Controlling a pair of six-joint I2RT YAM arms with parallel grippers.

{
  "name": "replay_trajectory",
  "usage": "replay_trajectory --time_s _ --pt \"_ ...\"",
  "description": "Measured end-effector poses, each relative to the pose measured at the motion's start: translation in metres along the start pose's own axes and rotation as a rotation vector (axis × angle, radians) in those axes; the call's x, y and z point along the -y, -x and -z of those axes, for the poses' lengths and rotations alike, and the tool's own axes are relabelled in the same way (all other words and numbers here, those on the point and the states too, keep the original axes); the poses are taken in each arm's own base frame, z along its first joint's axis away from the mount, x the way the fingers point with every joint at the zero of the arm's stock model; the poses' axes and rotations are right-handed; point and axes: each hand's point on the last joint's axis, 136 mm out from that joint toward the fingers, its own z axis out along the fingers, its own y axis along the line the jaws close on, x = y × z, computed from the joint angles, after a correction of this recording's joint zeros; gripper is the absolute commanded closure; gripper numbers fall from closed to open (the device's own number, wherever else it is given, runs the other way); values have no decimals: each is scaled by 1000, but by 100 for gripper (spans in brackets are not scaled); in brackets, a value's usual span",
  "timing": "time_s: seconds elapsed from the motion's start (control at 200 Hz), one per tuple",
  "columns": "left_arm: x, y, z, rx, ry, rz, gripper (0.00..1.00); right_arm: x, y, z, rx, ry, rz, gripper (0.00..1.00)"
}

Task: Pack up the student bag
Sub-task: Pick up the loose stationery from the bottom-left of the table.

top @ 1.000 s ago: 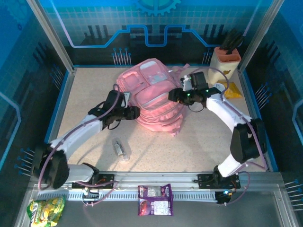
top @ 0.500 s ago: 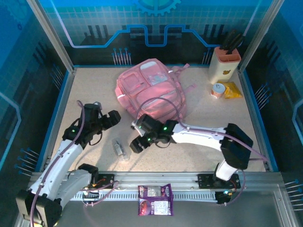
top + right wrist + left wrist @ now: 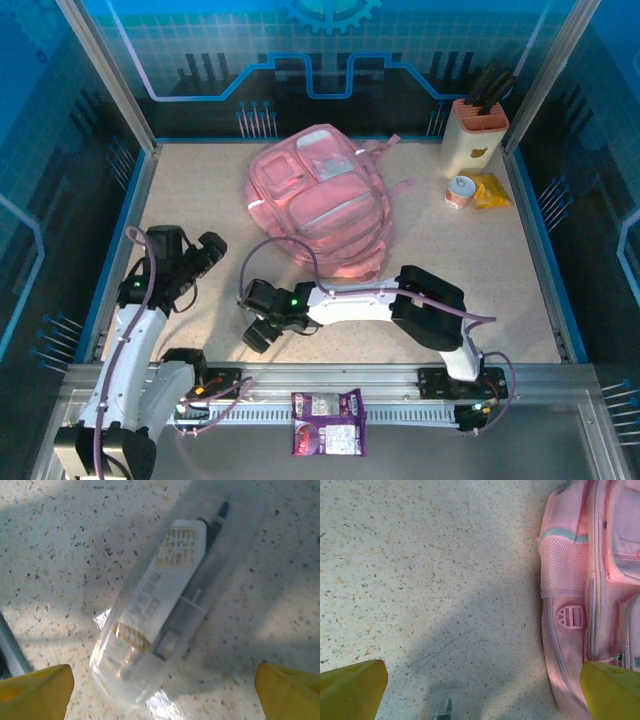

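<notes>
The large soft pink fabric backpack (image 3: 320,205) lies flat at the upper middle of the speckled table (image 3: 500,250). Low in the frame, left of centre, the right end effector (image 3: 258,318) hangs spread wide above a clear plastic pencil case (image 3: 170,600), touching nothing. The left end effector (image 3: 205,250), also spread and empty, hovers at the left. The step looks to me like picking up the case. Next it should lower, straddle the narrow width, then pinch.

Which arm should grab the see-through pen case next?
Right. The right gripper hangs open directly over the clear pen case, a finger on each side. The left gripper, also open, sits farther off to the left.
</notes>
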Motion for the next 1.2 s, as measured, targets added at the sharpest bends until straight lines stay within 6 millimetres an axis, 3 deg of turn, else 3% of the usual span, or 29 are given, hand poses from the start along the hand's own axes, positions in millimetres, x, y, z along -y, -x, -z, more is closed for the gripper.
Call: replay_trajectory --time_s 0.27,0.57,0.785,0.991,1.201 --pt "-3 3 5 26 -8 51 1 1 -1 -21 -26 -63 44 13" --pt "-9 -3 0 8 6 62 1 21 -8 -16 -42 -120 40 34" --pt "-8 -4 -1 5 -2 80 1 18 -8 -17 -53 -68 86 46" --pt "-8 -3 0 6 -4 80 1 18 -7 -17 -56 -42 106 54" --pt "-4 -2 -1 6 -21 78 1 17 -14 -9 -56 -12 114 57"
